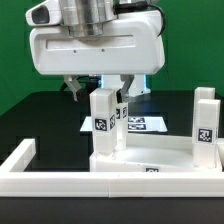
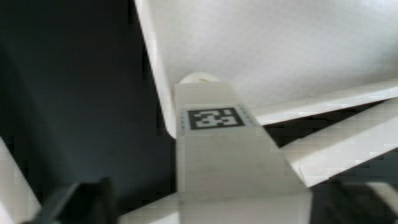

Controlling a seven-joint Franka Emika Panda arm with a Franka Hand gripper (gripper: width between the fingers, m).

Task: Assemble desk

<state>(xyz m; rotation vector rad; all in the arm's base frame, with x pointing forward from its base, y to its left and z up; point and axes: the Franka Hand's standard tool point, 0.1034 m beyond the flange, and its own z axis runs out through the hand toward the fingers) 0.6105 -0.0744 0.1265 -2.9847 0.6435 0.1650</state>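
Black counter, matte and dark, backed by a green wall. At the exterior view's left of the desk top, the long white bar with its raised end, running along the front of the scene. Desk top itself white, lying flat on the counter, rim up, near the middle. On it, 2 legs upright, one behind the other, each with a black-and-white tag on its face, directly under the big white arm housing. Tool at the top of the front leg, fingers down at both sides; closed on it or merely around it, cannot tell. Behind the desk top, the marker board flat on the counter. At the exterior view's right corner of the desk top, 2 more legs upright, one behind the other, the front one tagged likewise. In the wrist view: leg with tag, between dark fingertips, desk top beyond.
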